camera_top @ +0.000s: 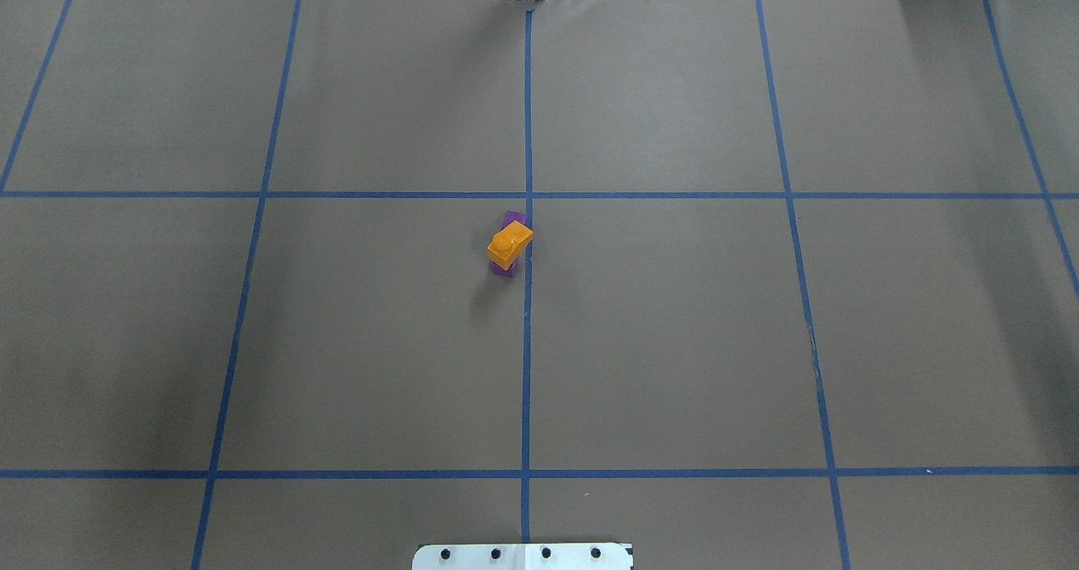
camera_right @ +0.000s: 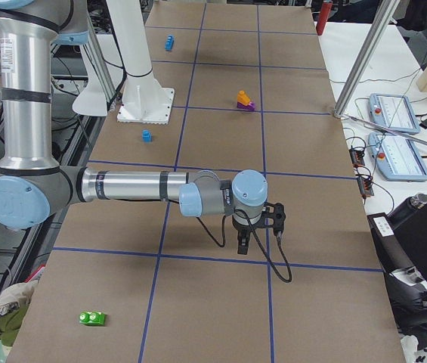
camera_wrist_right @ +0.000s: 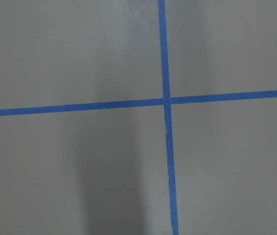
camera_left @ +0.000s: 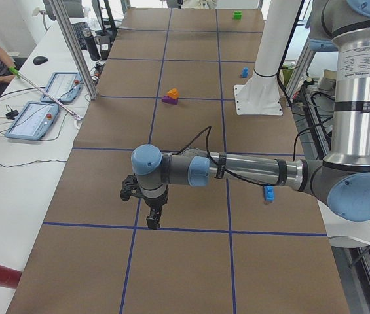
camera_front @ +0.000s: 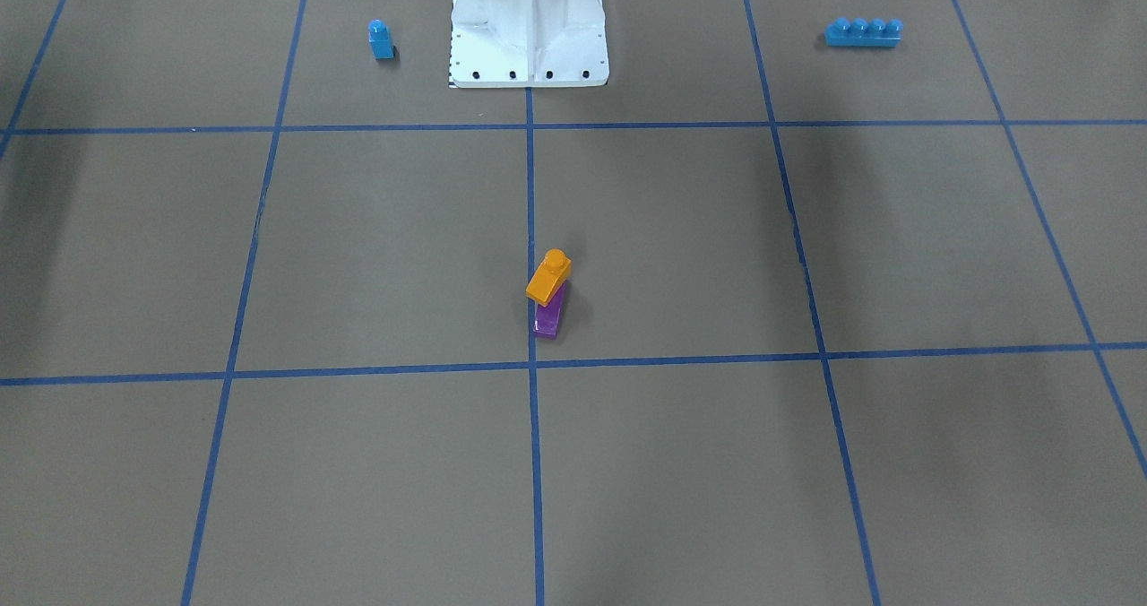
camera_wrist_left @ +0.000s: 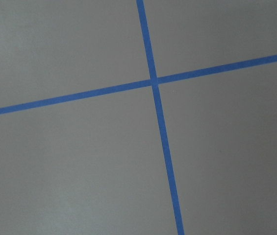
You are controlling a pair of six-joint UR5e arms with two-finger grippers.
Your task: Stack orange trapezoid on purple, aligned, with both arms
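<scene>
One orange trapezoid [camera_front: 548, 277], well apart from fingers [camera_left: 154, 216]

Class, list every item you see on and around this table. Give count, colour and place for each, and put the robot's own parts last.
orange trapezoid: 1, orange, table centre, on top of the purple, looks slightly skewed.
purple: 1, dark purple, under it, beside the centre tape line.
small brick: 1, blue, beside the pedestal, robot's right.
long brick: 1, blue, four studs, robot's left.
green brick: 1, green, table's right end.
pedestal: 1, white, middle of robot's edge.
tablets: 2, blue-grey, bench across from robot.
left arm, left gripper: 1 each, grey-silver and black, over left end.
right arm, right gripper: 1 each, same colours, over right end.
</scene>
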